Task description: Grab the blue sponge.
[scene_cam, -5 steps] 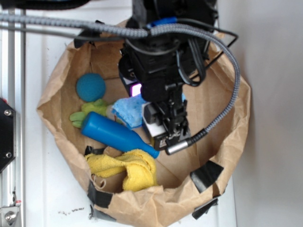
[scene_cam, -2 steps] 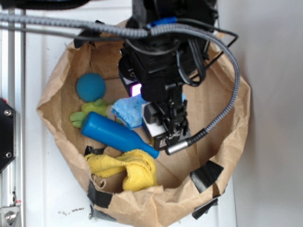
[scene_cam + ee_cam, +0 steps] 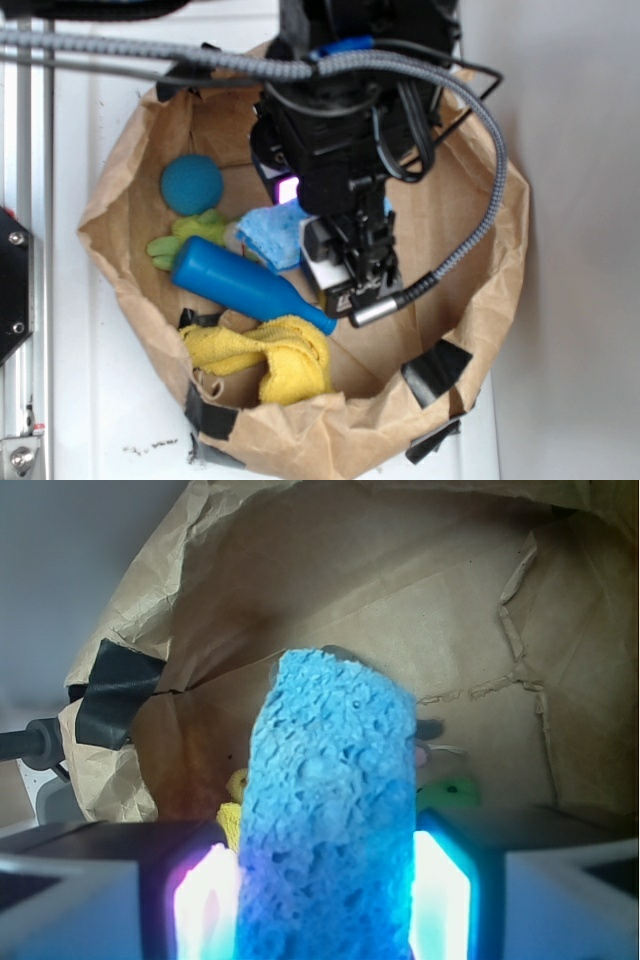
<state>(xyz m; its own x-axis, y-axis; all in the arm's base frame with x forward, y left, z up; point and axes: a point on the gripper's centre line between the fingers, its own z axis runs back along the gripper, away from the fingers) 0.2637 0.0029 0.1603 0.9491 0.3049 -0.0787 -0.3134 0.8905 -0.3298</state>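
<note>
The blue sponge point(image 3: 330, 810), light blue and porous, stands on end between my two glowing pads point(image 3: 205, 905) in the wrist view and fills the gap between them. My gripper point(image 3: 325, 905) is shut on it. In the exterior view my gripper point(image 3: 338, 200) hangs over the middle of a brown paper bag, and the sponge point(image 3: 270, 235) sticks out to its left, with most of it hidden under the black gripper body. I cannot tell whether the sponge is off the bag floor.
The paper bag point(image 3: 110, 200) has crumpled walls all round. Inside it are a glossy blue bottle point(image 3: 245, 285), a teal ball point(image 3: 191, 184), a green toy point(image 3: 185, 240) and a yellow cloth point(image 3: 270, 355). Black tape point(image 3: 435, 370) patches the rim.
</note>
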